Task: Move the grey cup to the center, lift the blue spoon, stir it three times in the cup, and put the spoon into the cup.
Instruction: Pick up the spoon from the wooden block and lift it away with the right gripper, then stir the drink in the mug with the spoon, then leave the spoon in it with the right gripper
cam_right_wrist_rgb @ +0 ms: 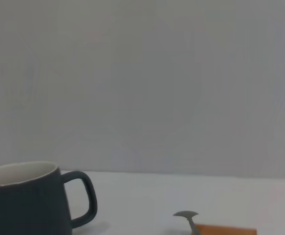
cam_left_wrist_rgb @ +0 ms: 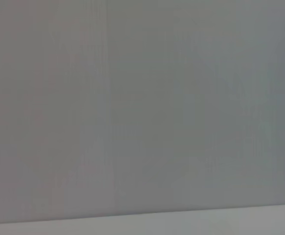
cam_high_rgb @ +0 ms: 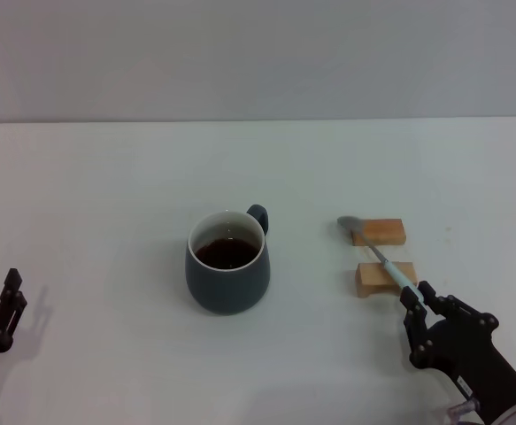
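The grey cup stands mid-table, its handle pointing to the far right, with dark liquid inside. It also shows in the right wrist view. The blue spoon lies across two tan wooden blocks, its metal bowl at the far end and its pale handle pointing toward me. The spoon bowl shows in the right wrist view. My right gripper is low and closed on the near end of the spoon handle, with its fingertips on either side of the handle tip. My left gripper is parked at the front left.
Two tan wooden blocks, far and near, carry the spoon to the right of the cup. The far block's top also shows in the right wrist view. The white table runs back to a grey wall.
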Controlling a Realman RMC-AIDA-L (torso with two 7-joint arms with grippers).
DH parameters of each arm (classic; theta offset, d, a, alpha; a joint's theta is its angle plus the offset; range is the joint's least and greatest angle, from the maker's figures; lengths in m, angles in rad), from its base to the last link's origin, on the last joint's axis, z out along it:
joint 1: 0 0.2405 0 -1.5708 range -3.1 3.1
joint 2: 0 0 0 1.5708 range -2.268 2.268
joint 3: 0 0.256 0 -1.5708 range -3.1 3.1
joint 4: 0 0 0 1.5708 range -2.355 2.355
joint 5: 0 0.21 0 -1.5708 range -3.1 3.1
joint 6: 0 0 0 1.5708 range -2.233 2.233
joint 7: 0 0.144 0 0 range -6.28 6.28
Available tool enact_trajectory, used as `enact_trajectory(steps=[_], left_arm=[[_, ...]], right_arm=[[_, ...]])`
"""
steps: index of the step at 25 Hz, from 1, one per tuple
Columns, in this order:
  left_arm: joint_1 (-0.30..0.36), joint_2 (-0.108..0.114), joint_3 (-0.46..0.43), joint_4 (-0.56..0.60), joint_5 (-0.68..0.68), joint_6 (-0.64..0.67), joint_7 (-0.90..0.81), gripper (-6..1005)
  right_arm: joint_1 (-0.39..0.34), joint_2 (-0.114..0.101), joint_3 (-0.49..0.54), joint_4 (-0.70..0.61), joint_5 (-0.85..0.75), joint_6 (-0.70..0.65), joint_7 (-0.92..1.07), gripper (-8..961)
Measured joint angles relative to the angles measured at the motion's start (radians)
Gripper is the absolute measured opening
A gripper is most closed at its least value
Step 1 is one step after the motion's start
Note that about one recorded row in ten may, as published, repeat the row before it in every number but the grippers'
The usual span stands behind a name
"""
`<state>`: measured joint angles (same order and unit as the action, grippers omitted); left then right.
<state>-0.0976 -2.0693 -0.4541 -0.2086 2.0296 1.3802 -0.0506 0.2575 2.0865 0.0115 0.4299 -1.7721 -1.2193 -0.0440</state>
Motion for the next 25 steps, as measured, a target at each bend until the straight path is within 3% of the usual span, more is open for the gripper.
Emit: enact_trajectory(steps=[7, 16, 20, 22, 23, 24, 25], left_arm=[[-0.002, 0.0, 0.002, 0.0, 0.0, -0.004, 0.0, 684], [-0.006, 0.0, 0.004, 0.0, 0.0, -0.012, 0.0, 685], [-0.006, 0.0, 0.004, 0.0, 0.0, -0.012, 0.0, 684], [-0.005, 0.0, 0.003, 0.0, -0.001, -0.018, 0.0, 684], [-0.005, 0.0, 0.003, 0.0, -0.002, -0.021, 0.0, 684], [-0.005, 0.0, 0.003, 0.0, -0.003, -0.023, 0.0, 684], [-0.005, 0.0, 0.003, 0.0, -0.003, -0.026, 0.0, 684]], right_arm=[[0.0, -0.004, 0.001, 0.013, 0.0, -0.11, -0.087, 166], [0.051, -0.032, 0.001, 0.074, -0.002, -0.212, -0.077, 166], [0.1, -0.074, 0.001, 0.164, -0.002, -0.145, -0.077, 165], [0.127, -0.109, 0.007, 0.236, 0.001, -0.095, -0.077, 165], [0.148, -0.147, 0.022, 0.313, 0.0, -0.045, -0.082, 165], [0.148, -0.147, 0.022, 0.313, 0.0, -0.045, -0.082, 165], [0.158, -0.167, 0.032, 0.35, -0.002, -0.016, -0.086, 165]])
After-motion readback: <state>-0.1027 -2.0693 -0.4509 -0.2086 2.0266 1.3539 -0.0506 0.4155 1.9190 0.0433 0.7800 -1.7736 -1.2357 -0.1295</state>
